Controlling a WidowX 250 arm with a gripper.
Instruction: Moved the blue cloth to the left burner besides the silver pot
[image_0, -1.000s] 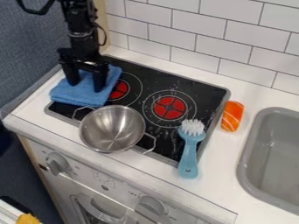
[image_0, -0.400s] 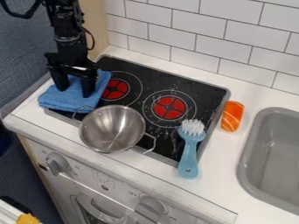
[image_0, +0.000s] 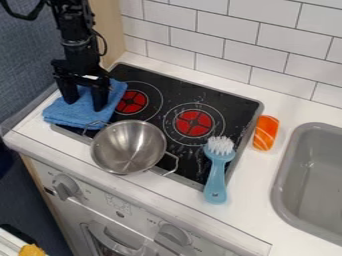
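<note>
Now, the black two-finger gripper (image_0: 84, 103), spread wide and pinching nothing, could rumple the folded blue cloth (image_0: 75, 114) by skidding sideways against it!

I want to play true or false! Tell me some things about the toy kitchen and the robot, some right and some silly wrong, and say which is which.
1. The silver pot has nothing in it. True.
2. The gripper is over the pot. False: it is down at the blue cloth, with its two fingers apart.
3. The brush lies with its white bristles pointing towards the tiled wall. True.
4. The orange piece is inside the sink. False: it lies between the stove top and the sink.
5. The cloth is right beside the pot. True.
</note>
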